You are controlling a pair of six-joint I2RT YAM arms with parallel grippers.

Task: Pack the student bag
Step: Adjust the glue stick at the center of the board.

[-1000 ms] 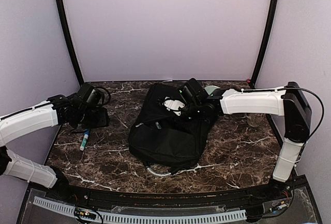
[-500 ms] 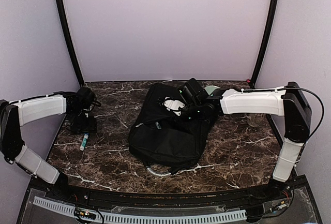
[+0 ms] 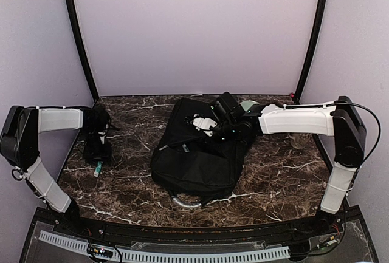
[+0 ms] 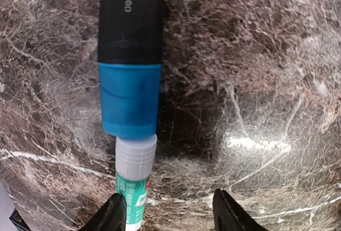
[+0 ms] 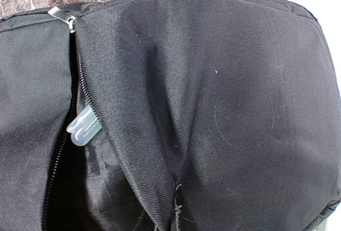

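The student bag point(image 3: 194, 157), a large black soft backpack, lies in the middle of the table. Its grey handle loop point(image 3: 185, 202) points toward me. My right gripper point(image 3: 214, 128) rests on the bag's far end, shut on a pinched fold of its black fabric point(image 5: 176, 188). The zipper point(image 5: 74, 76) beside that fold gapes, and a small translucent piece point(image 5: 83, 127) pokes out. At the far left my left gripper point(image 4: 170, 215) hangs open just over the tabletop. A white-capped, green-labelled glue stick point(image 4: 133, 177) lies against its left fingertip point(image 4: 114, 215). A black-and-blue marker point(image 4: 130, 55) lies end to end with the stick.
A small white object point(image 3: 200, 121) sits on the bag next to the right gripper. A teal thing point(image 3: 248, 105) shows behind the right arm. The table's left edge point(image 3: 67, 160) runs close to the left gripper. Dark marble table point(image 3: 279, 172) surrounds the bag.
My left arm has swung back toward the left wall, and its gripper now hangs over the glue stick. Its jaws have widened. The right arm and the bag have not moved.
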